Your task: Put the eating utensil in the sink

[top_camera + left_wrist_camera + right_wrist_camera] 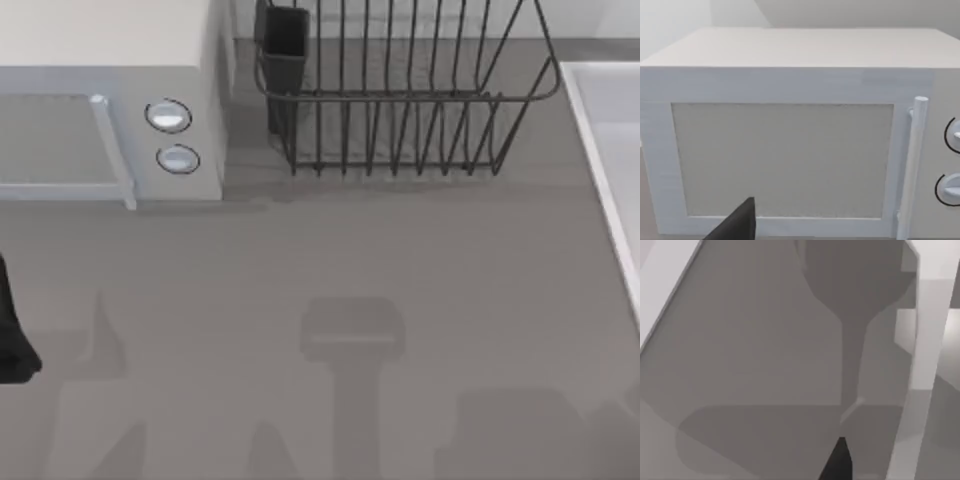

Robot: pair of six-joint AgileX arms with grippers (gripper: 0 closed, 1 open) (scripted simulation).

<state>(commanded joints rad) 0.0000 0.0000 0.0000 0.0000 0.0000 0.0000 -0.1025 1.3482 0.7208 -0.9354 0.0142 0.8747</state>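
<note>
The left gripper (15, 345) sat at the table's (330, 270) left edge, in front of the white box (110, 100); whether its fingers were open could not be told; the right gripper (839, 460) hovered over the table, grip likewise unclear. No utensil was visible, so finding it seemed the next step; the wire rack (400, 110), beside the box, held a dark cup (285, 40).

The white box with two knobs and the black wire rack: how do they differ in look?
The white box is solid, pale and closed, with a door handle and two round knobs; the wire rack is black, open and see-through. The box stands at the table's left, the rack nearer the middle. Both sit at the table's back.
</note>
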